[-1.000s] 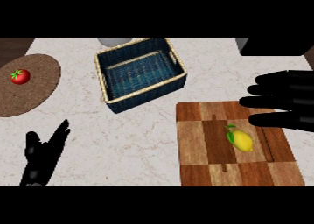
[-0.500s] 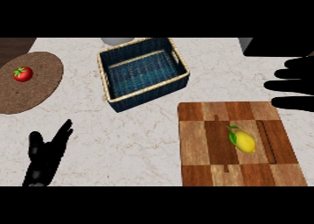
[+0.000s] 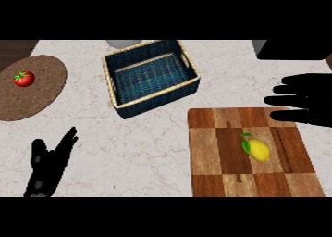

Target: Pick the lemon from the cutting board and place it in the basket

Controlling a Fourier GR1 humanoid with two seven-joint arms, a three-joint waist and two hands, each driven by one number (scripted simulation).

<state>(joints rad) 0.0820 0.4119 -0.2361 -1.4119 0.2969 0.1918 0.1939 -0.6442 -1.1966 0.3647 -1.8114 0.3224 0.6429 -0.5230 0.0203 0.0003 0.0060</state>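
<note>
Your lemon [image 3: 258,150] lies on the wooden cutting board [image 3: 216,157], a little right of the board's middle, its green leaf pointing up and left. Nothing is touching it. Your right hand [image 3: 311,99] hangs at the right edge of the view, over the board's far right corner, fingers stretched out straight toward the left and holding nothing; it is apart from the lemon, which sits nearer to you. Your left hand [image 3: 49,164] rests low at the left, fingers straight and pointing up, also holding nothing.

The basket [image 3: 185,88], dark blue with a pale woven rim, stands up and left of the board, its near corner just beside the board's far left corner. Nothing lies inside it. Further left, a round brown mat [image 3: 32,99] carries a tomato [image 3: 23,78], well apart from the rest. Bare marble counter [image 3: 141,148] lies open between the left hand and the board.
</note>
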